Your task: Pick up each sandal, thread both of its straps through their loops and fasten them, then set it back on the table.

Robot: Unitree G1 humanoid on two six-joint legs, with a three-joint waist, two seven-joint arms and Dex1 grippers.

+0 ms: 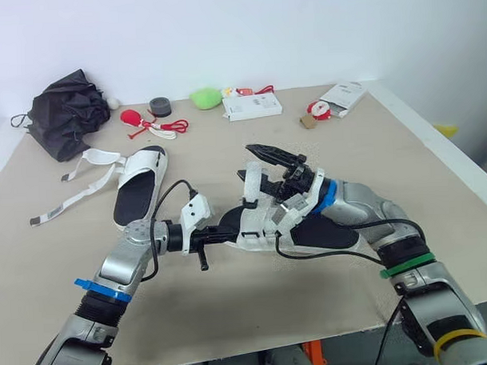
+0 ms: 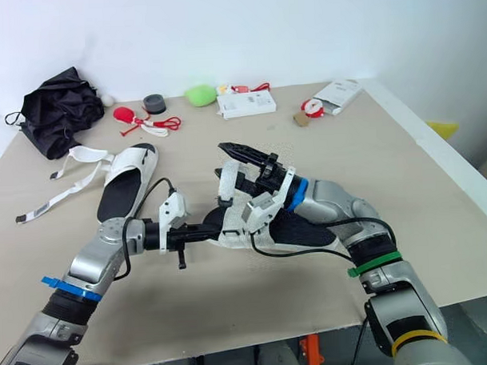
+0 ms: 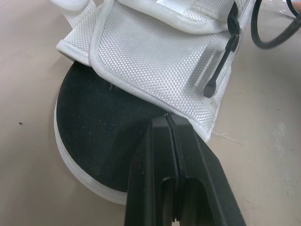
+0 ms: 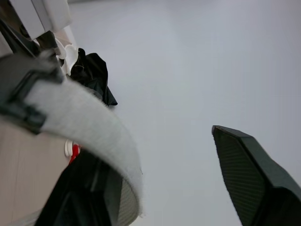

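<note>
- Head view: the sandal in hand (image 1: 329, 231) is at the middle of the table (image 1: 328, 308), towards its near edge, between your left gripper (image 1: 232, 232) and right gripper (image 1: 268, 165); the second sandal (image 1: 140, 190) lies towards the left edge, straps loose
- Left wrist view: your left fingers are pressed together, nipping the rim of the sandal's white mesh flap; hold that pinch firm as your anchor
- Right wrist view: your right jaws gape wide and grip nothing; a fuzzy strap (image 4: 89, 127) drapes over one finger, beside a black loop (image 4: 16, 94)
- Whether the strap has passed through the loop, you cannot tell, so check first, then close near its free end and pull along its line
</note>
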